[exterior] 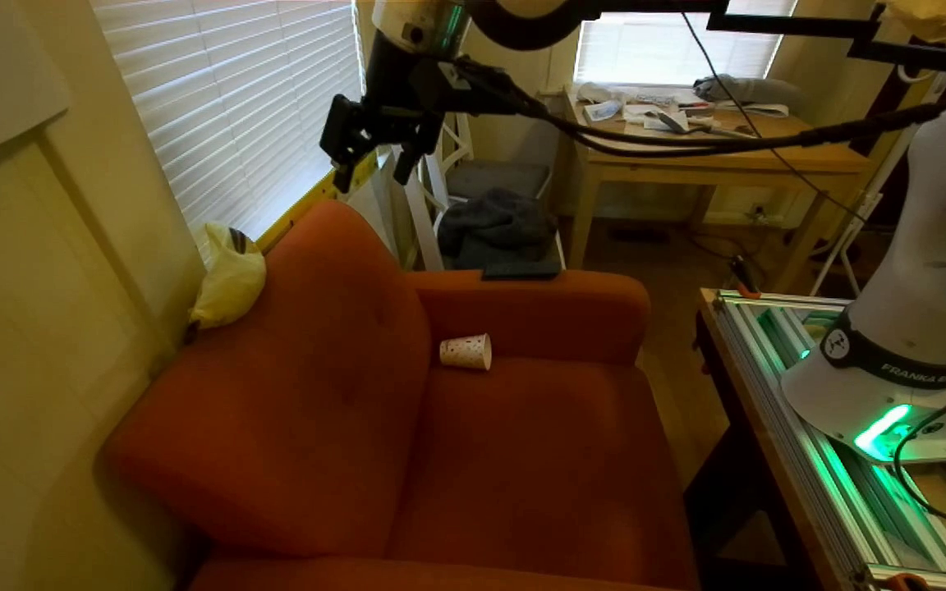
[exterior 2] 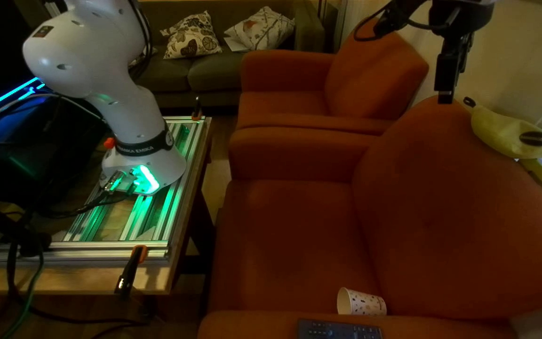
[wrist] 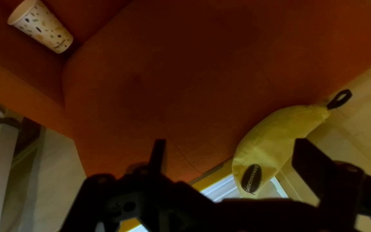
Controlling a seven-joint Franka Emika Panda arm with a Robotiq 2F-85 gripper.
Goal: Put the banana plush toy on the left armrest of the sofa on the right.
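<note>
One yellow banana-shaped fabric plush (wrist: 271, 141) lies at the backrest's top edge on an orange upholstered armchair (exterior 2: 294, 226), lower right in the wrist view, its lower end hidden behind the black two-fingered gripper (exterior: 372, 176), whose jaws stand apart. Its dark oval label (wrist: 251, 178) is legible only there. A second orange armchair (exterior 2: 282, 70) shows only in an exterior view, upper centre, where the bottom edge cuts off one black remote (exterior 2: 339, 330). All three views show one speckled white paper cup (exterior: 466, 351).

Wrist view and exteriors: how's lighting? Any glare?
Wrist view: dim, claw near-black, though the label on the banana plush toy is legible; in an exterior view, window blinds come out near-white beside the darker orange sofa; in both exterior views, the base light glows green.
</note>
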